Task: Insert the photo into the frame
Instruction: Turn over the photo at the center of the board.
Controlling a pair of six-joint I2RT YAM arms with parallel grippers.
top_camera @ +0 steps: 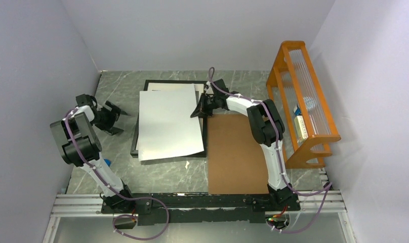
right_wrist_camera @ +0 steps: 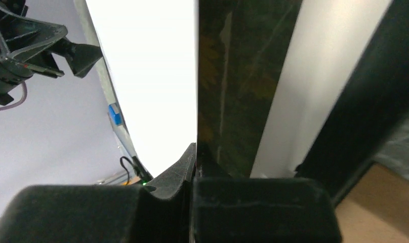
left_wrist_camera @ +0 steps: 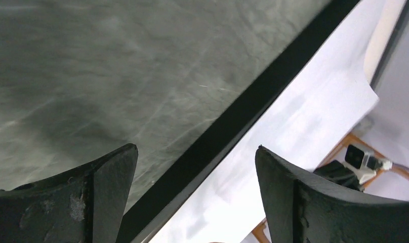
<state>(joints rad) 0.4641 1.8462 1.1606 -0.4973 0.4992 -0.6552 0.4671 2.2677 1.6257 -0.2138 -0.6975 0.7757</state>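
Note:
The black frame [top_camera: 167,81] lies flat in the middle of the table. Over it slants the photo [top_camera: 169,124], its white back upward. My right gripper [top_camera: 201,109] is shut on the photo's right edge. In the right wrist view the photo [right_wrist_camera: 243,66] runs edge-on out of the gripper [right_wrist_camera: 196,152], dark green print on one side, white on the other. My left gripper [top_camera: 120,122] stands open just left of the frame, with nothing in it. In the left wrist view the gripper [left_wrist_camera: 196,147] hovers over the frame's black edge [left_wrist_camera: 253,101] and the white sheet [left_wrist_camera: 314,101].
A brown backing board [top_camera: 238,152] lies right of the frame. A white mat sheet [top_camera: 172,87] shows under the photo's far end. An orange wooden rack [top_camera: 303,101] stands at the right wall. A small white scrap [top_camera: 187,164] lies near the frame's front edge.

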